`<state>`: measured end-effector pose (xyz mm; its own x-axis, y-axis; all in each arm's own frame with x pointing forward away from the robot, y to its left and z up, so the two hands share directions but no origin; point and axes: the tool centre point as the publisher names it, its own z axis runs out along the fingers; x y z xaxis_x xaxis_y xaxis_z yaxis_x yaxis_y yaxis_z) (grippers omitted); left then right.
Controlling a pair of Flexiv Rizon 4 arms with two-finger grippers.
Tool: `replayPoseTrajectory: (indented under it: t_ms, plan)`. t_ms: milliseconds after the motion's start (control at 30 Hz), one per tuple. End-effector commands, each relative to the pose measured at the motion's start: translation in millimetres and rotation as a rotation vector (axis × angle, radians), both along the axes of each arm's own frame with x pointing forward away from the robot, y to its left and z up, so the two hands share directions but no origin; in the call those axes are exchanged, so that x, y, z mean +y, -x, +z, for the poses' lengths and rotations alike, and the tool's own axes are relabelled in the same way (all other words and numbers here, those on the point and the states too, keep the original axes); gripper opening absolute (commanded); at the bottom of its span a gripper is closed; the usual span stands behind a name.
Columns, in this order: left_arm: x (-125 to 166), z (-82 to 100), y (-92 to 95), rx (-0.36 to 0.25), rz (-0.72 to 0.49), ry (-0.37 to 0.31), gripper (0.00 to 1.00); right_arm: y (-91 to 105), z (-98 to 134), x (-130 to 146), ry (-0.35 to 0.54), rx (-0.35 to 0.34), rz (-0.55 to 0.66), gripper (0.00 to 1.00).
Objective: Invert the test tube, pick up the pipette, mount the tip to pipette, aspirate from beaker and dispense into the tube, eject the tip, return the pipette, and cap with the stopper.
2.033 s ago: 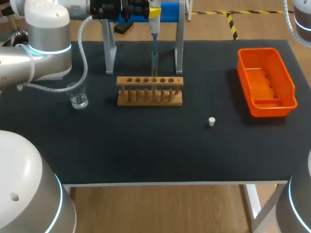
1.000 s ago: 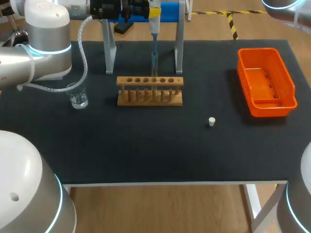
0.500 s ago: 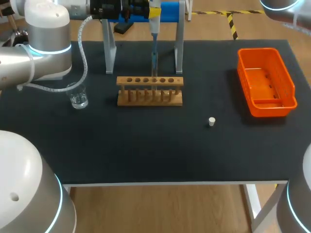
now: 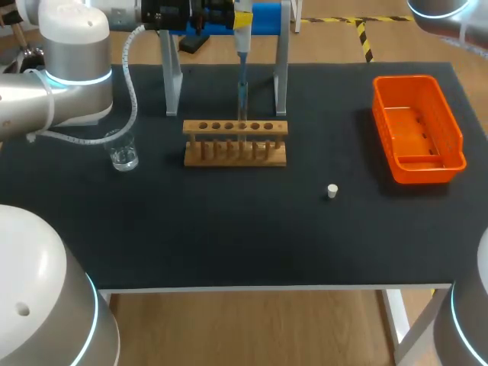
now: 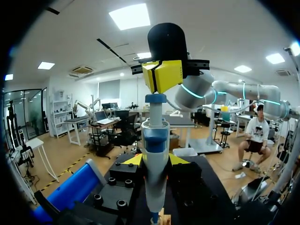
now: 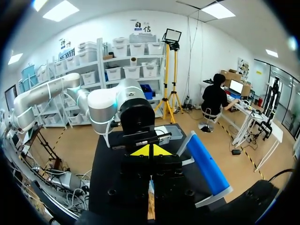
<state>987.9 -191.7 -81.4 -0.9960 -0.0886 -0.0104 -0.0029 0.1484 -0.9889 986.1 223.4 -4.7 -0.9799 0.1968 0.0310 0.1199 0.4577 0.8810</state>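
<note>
Left gripper (image 4: 241, 18) pinching a white-and-blue plastic pipette (image 4: 242, 72) over a wooden test-tube rack (image 4: 235, 142)

In the head view the pipette hangs upright from the left gripper at the far edge of the black table (image 4: 229, 229), its tip pointing down at a middle hole of the rack; a clear glass beaker (image 4: 122, 152) stands to the rack's left, a small white stopper (image 4: 332, 191) lies alone to its right, and an orange plastic tray (image 4: 417, 126) sits further right. In the left wrist view both yellow fingertips (image 5: 133, 160) press the pipette's body from two sides, and the right gripper (image 5: 162, 76), tips together, hangs just above the pipette's top. In the right wrist view its own tips meet with nothing between them
</note>
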Motion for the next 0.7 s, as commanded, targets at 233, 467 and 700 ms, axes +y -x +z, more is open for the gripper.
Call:
replayPoseTrajectory:
  t_ms: [233, 467, 700]
  plan:
    - [0.5, -0.2, 0.7, -0.002, 0.001, 0.001, 0.00, 2.1, -5.8, -2.3, 0.015, 0.012, 0.005, 0.00]
    - [0.5, -0.2, 0.7, -0.002, 0.001, 0.001, 0.00, 3.8, -10.7, -3.8, 0.018, 0.022, 0.010, 0.00]
    - [0.5, -0.2, 0.7, -0.002, 0.001, 0.001, 0.00, 4.5, -15.4, -6.4, 0.022, 0.031, 0.010, 0.00]
